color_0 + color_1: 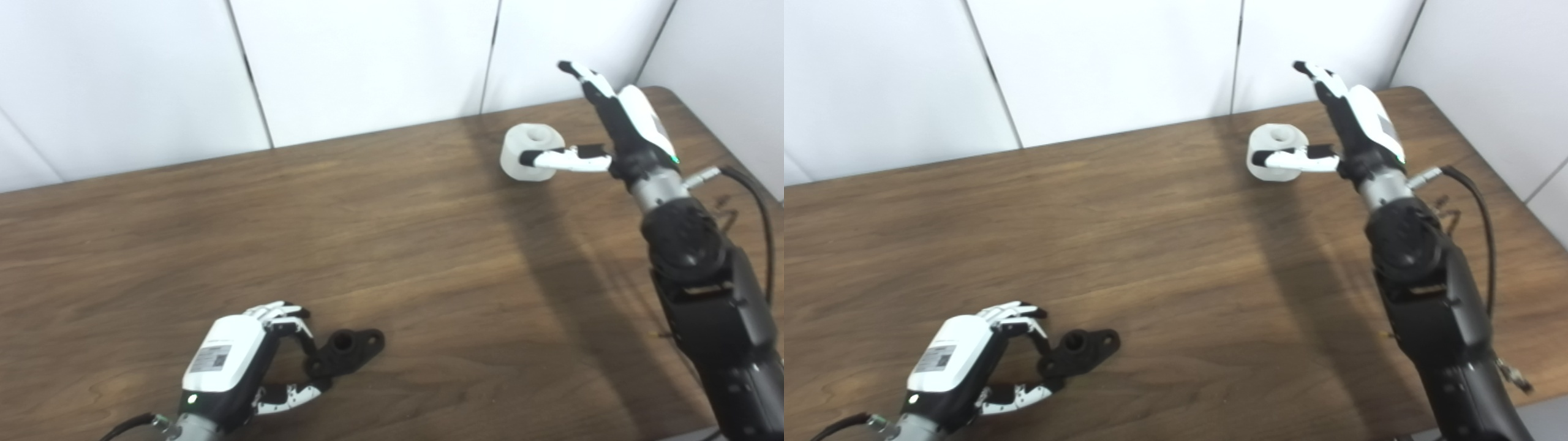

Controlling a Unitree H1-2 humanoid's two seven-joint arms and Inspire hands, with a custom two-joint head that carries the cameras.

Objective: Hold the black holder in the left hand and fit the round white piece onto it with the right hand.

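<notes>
Black holder (346,352) is pinched on the bench (392,245) by the left robot hand (245,361); white piece (531,153) is approached by the wide-open right robot hand (612,128), so closing around it is judged next.

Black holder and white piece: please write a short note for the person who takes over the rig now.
Left hand: fingers curled around one end of the black holder, which lies on the table near the front edge; whether the grip is closed cannot be told.
Right hand: open, fingers raised, thumb in front of the round white piece, which stands at the far right of the table.
Done: the left hand is at its part.
Left: lift the holder, grasp the white piece, fit it on.
</notes>
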